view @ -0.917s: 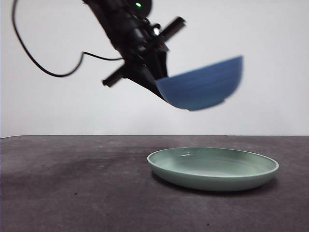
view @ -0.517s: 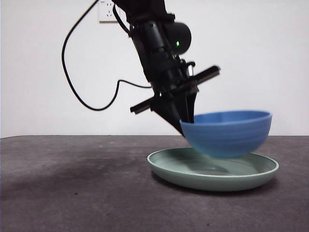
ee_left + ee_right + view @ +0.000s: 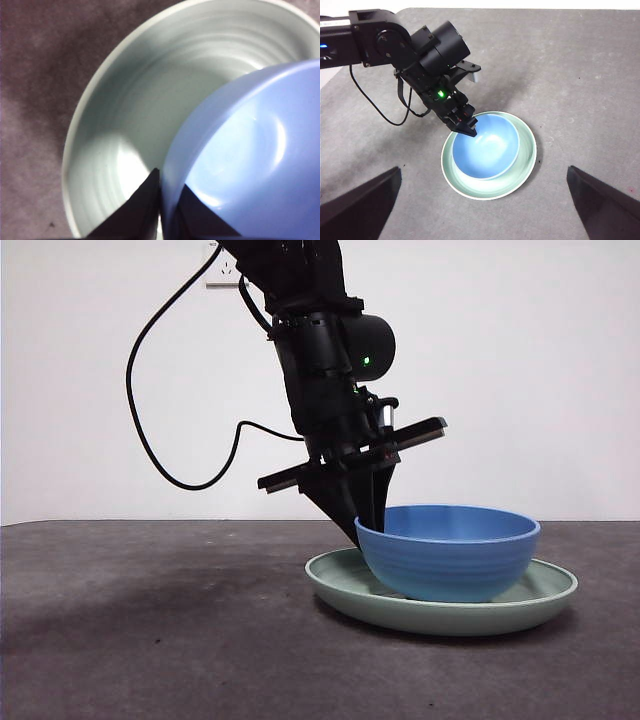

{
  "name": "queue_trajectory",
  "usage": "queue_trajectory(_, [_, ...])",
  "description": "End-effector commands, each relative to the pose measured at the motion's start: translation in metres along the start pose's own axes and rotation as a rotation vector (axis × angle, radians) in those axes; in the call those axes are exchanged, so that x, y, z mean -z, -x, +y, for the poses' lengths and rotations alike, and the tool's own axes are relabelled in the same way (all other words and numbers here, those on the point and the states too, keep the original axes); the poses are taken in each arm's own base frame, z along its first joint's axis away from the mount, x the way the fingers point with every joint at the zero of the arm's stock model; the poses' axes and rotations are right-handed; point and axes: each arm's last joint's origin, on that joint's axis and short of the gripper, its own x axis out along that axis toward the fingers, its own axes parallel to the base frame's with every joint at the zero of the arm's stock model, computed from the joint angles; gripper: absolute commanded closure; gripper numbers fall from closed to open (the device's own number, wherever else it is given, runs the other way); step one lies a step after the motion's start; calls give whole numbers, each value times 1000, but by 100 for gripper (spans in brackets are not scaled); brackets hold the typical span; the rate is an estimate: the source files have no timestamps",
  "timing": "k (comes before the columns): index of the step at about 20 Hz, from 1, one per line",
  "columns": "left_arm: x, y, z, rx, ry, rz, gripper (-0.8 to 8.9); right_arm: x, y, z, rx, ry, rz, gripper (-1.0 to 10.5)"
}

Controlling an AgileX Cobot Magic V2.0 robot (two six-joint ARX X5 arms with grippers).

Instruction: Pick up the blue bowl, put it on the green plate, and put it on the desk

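In the front view, the blue bowl (image 3: 448, 552) sits upright inside the green plate (image 3: 340, 585) on the dark counter (image 3: 150, 640), and the left claw (image 3: 368, 518) reaches down from above, clamped on the bowl's rim at its left side. The left wrist view shows one black jaw outside the bowl (image 3: 250, 160) wall and one inside, pinching it above the plate (image 3: 130, 110). The right wrist view, from high overhead, shows the right claw (image 3: 485, 210) with jaws wide apart, well above bowl (image 3: 485, 146) and plate (image 3: 527, 150).
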Motion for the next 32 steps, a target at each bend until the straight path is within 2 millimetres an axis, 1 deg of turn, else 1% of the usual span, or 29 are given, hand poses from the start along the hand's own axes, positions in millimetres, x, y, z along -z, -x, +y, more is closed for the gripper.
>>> queue_trajectory(1, [-3, -19, 1, -8, -6, 35, 804, -4, 3, 2, -6, 18, -20, 261])
queue_trajectory(5, [-5, -20, 0, -4, -12, 20, 801, -4, 3, 2, -5, 18, -20, 261])
queue_trajectory(6, [-6, -19, 2, -5, -8, 19, 771, -4, 3, 2, -5, 18, -20, 261])
queue_trajectory(10, [-9, -13, 2, -3, -6, 6, 604, -4, 3, 2, -5, 19, -21, 261])
queue_trajectory(14, [-17, 4, -4, 6, -17, -37, 397, -4, 3, 2, -5, 20, -25, 261])
queue_trajectory(17, [-20, 20, -9, 7, -50, -46, 301, -4, 3, 2, -5, 20, -25, 261])
queue_trajectory(21, [-22, 56, -13, 2, -86, -40, 174, -4, 3, 2, -5, 20, -25, 261])
queue_trajectory(25, [-16, 92, -21, 1, -123, -29, 176, -4, 3, 2, 1, 20, -26, 261])
queue_trajectory(28, [-7, 120, -28, 10, -139, -63, 180, -4, 3, 2, 1, 21, -28, 261])
queue_trajectory(30, [2, 144, -37, 23, -161, -110, 180, -4, 3, 2, 1, 21, -27, 261])
queue_trajectory(32, [15, 173, -46, 36, -186, -169, 180, -4, 3, 2, 1, 21, -28, 261])
